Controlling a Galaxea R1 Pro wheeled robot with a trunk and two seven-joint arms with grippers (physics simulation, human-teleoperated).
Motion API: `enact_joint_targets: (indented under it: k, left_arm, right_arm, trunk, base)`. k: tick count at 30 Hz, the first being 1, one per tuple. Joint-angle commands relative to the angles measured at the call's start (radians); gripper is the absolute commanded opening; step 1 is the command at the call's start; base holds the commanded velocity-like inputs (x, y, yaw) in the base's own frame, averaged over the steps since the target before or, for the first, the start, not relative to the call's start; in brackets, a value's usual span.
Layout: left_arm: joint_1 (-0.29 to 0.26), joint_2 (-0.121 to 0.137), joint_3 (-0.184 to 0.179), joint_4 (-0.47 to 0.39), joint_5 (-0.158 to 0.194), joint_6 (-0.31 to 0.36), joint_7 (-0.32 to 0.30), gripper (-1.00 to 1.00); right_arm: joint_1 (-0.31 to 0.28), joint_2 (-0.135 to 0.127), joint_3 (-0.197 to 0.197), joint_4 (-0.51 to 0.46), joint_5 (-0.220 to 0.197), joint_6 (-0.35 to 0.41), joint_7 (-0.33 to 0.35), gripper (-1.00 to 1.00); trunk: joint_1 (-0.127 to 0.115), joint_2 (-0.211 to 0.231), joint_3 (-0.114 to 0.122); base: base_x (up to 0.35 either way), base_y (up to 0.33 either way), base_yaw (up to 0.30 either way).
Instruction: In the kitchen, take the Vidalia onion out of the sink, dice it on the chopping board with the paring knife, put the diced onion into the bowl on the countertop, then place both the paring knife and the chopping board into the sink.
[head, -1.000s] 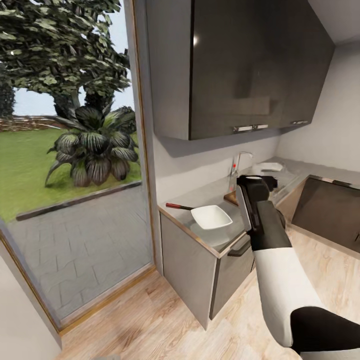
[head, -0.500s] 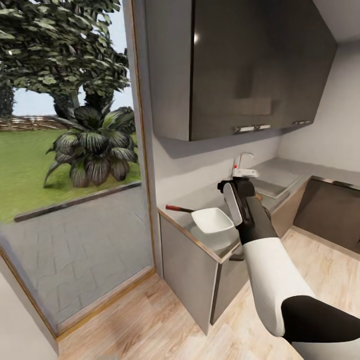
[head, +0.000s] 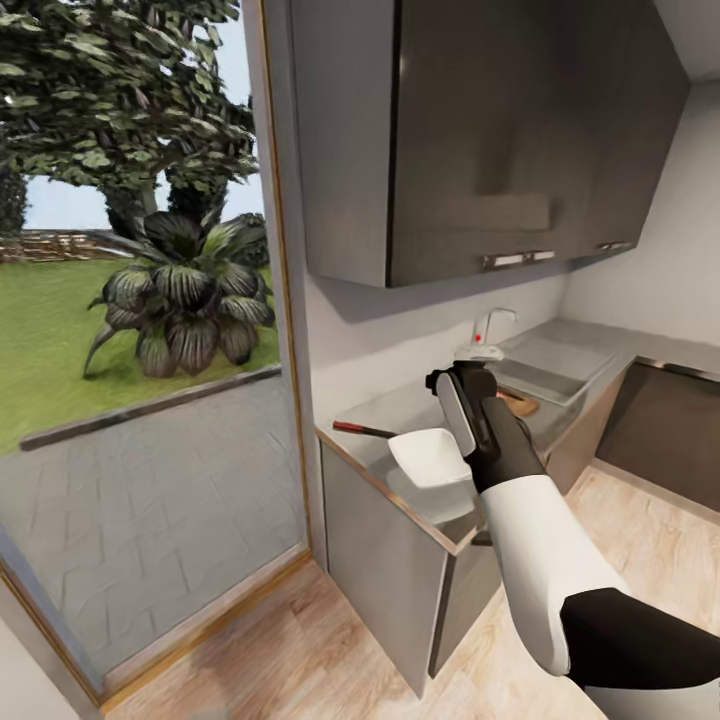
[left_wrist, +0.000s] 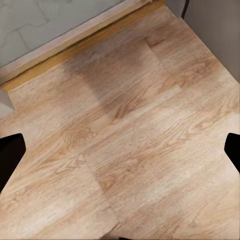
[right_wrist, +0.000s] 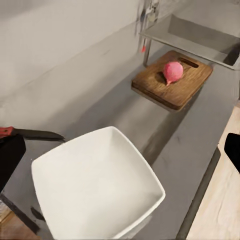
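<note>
In the kitchen, the right arm reaches forward from the lower right of the head view, its right end effector (head: 452, 385) raised over the grey bench (head: 400, 410) beside the white bowl (head: 430, 455). From the right wrist camera the two dark fingertips (right_wrist: 10, 160) sit at opposite edges of the frame, so the jaws stand wide and hold nothing. The bowl (right_wrist: 95, 187) lies directly under that camera, empty and glossy, near the front edge of the bench. The paring knife (right_wrist: 30, 133) rests flat on the bench just beside the bowl, on its doorway side (red handle outward, dark blade pointing toward the bowl), and shows in the head view as a thin red-and-dark sliver (head: 362, 430). Farther along the bench sits the chopping board (right_wrist: 172, 79), with the pinkish onion (right_wrist: 172, 71) lying on top of it near its middle. The board is just beside the sink (right_wrist: 195, 32), whose steel basin lies behind it, the faucet (right_wrist: 148, 20) rising at its corner. The left end effector (left_wrist: 120, 150) hangs over the light wood floor (left_wrist: 125, 130), its fingertips likewise far apart and empty.
</note>
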Motion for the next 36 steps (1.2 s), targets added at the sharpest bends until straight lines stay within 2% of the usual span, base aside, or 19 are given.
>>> enact_joint_targets:
  k: [1, 5, 10, 12, 14, 17, 27, 30, 34, 36]
  left_arm:
    - [-0.002, 0.0, -0.009, 0.004, 0.006, -0.006, 0.002, 1.0]
    - [-0.002, 0.003, -0.009, 0.004, 0.006, -0.005, 0.003, 1.0]
    - [-0.002, 0.013, -0.009, 0.005, 0.006, 0.015, 0.003, 1.0]
    - [-0.002, 0.018, -0.009, 0.005, 0.006, 0.035, 0.003, 1.0]
    - [-0.002, 0.021, -0.01, 0.005, 0.006, 0.073, 0.001, 1.0]
    - [-0.001, 0.024, -0.01, 0.005, 0.006, 0.09, 0.0, 1.0]
    - [-0.001, 0.024, -0.01, 0.005, 0.006, 0.098, 0.0, 1.0]
    - [-0.001, 0.024, -0.01, 0.005, 0.006, 0.098, 0.0, 1.0]
    - [-0.001, 0.024, -0.01, 0.005, 0.006, 0.098, 0.0, 1.0]
    - [-0.001, 0.024, -0.01, 0.005, 0.006, 0.098, 0.0, 1.0]
  right_arm:
    - [-0.001, 0.0, 0.004, 0.0, -0.015, 0.001, -0.01, 1.0]
    - [-0.001, 0.0, 0.011, 0.001, -0.061, 0.002, -0.01, 1.0]
    - [-0.001, 0.0, 0.014, 0.01, -0.09, 0.003, -0.01, 1.0]
    - [-0.001, 0.0, 0.015, 0.012, -0.094, 0.002, -0.01, 1.0]
    - [-0.001, 0.0, 0.028, 0.012, -0.098, 0.002, -0.01, 1.0]
    - [-0.001, 0.0, 0.051, 0.013, -0.1, 0.002, -0.01, 1.0]
    - [-0.001, 0.0, 0.074, 0.014, -0.101, 0.001, -0.01, 1.0]
    - [-0.001, 0.0, 0.1, 0.014, -0.101, 0.001, -0.01, 1.0]
    - [-0.001, 0.0, 0.172, 0.014, -0.101, 0.001, -0.009, 1.0]
    - [-0.001, 0.0, 0.195, 0.014, -0.103, 0.001, -0.003, 1.0]
  trunk:
    - [0.001, -0.001, -0.001]
    - [0.001, -0.001, -0.001]
    - [0.001, -0.001, -0.001]
    - [0.001, -0.001, -0.001]
    - [0.001, -0.001, -0.001]
    - [0.001, -0.001, -0.001]
    - [0.001, -0.001, -0.001]
    - [0.001, -0.001, -0.001]
    - [0.001, -0.001, -0.001]
    - [0.001, -0.001, -0.001]
  base:
    - [0.298, 0.001, 0.0]
    - [0.307, 0.0, 0.0]
    - [0.273, 0.0, 0.0]
    - [0.135, 0.0, 0.0]
    - [0.044, 0.0, 0.0]
    - [0.018, 0.0, 0.0]
    - [0.002, 0.0, 0.0]
    - [0.0, 0.0, 0.0]
    - [0.004, 0.0, 0.0]
    - [0.043, 0.0, 0.0]
